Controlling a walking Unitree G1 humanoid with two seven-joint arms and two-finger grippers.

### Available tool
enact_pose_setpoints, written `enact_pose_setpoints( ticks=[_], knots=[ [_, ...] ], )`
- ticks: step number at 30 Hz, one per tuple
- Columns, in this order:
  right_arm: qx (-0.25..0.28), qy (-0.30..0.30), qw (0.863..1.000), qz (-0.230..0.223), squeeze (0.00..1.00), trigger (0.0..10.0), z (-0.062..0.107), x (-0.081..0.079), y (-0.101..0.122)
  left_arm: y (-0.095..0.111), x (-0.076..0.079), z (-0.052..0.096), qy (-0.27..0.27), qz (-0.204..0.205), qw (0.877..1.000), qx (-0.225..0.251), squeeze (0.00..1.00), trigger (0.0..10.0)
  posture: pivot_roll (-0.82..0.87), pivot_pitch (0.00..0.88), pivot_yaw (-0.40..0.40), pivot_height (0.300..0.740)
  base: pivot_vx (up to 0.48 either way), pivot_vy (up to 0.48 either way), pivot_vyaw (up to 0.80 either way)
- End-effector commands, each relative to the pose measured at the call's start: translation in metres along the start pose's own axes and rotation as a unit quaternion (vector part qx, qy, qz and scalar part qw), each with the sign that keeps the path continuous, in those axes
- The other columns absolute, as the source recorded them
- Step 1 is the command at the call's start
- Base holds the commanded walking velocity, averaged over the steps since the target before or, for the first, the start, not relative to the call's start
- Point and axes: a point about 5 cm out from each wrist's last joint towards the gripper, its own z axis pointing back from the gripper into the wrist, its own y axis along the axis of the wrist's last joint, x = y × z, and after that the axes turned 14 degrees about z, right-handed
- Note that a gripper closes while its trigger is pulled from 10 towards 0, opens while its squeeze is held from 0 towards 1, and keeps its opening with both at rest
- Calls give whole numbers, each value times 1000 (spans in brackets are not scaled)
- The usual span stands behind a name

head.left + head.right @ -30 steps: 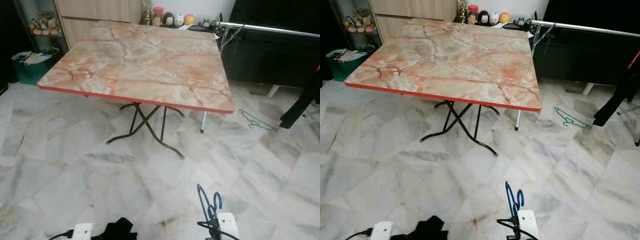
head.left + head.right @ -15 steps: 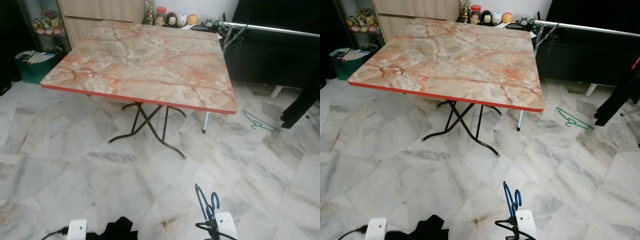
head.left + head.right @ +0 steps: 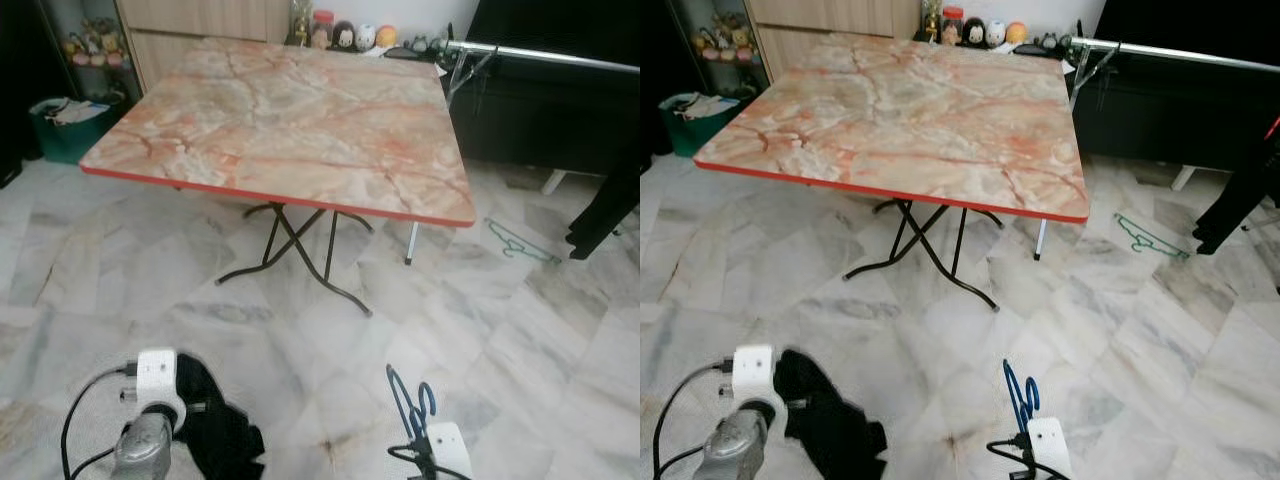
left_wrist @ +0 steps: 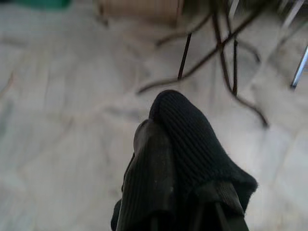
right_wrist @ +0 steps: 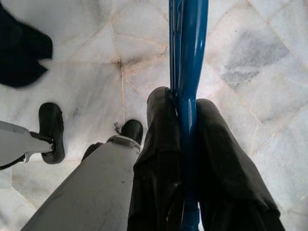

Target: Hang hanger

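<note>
A blue hanger [image 3: 408, 398] stands up from my right gripper [image 5: 182, 103], which is shut on its stem low at the right, above the marble floor. My left gripper [image 4: 161, 130] is raised at the lower left. It is shut on a black ribbed garment [image 3: 215, 430] that drapes over its fingers and hides them. A silver clothes rail [image 3: 545, 56] runs across the far right, behind the table. One green hanger [image 3: 520, 243] lies on the floor to the right of the table.
A marble-patterned folding table [image 3: 290, 120] with a red edge and black crossed legs [image 3: 295, 250] stands straight ahead. Black clothing [image 3: 605, 210] hangs at the right edge. A green bin [image 3: 62, 125] and a wooden cabinet [image 3: 200, 30] are at the back left.
My left arm has come up into view from the bottom edge, carrying the black garment. The right gripper and blue hanger have stayed put. The camera has shifted slightly.
</note>
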Motion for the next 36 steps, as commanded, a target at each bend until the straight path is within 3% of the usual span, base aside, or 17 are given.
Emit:
enact_pose_setpoints(
  ticks=[1,3,6,10,14,24,36],
  knots=[
    [0,-8,1000,4,0,10000,0,5,-1,11,8,2,-20,-1,999,32,0,10000,34,42,-95,740,0,0,0],
    [1,-9,1000,6,0,10000,0,6,-1,31,19,9,-39,2,996,78,0,10000,38,47,-102,740,0,0,0],
    [1,-11,1000,5,0,10000,0,6,0,40,24,13,-46,6,994,97,0,10000,38,49,-104,740,0,0,0],
    [5,-22,1000,-12,0,10000,1,10,0,78,45,26,-73,8,985,157,0,10000,38,52,-108,740,0,0,0],
    [7,-28,999,-18,0,10000,1,13,0,100,58,30,-85,15,978,189,0,10000,40,53,-109,740,0,0,0],
    [7,-31,999,-22,0,10000,1,13,1,118,72,22,-116,9,974,193,0,10000,33,44,-104,740,134,0,0],
    [-4,-28,999,-21,0,10000,0,10,-1,130,68,15,-119,8,974,192,0,10000,42,45,-103,740,464,0,-200]
  ],
)
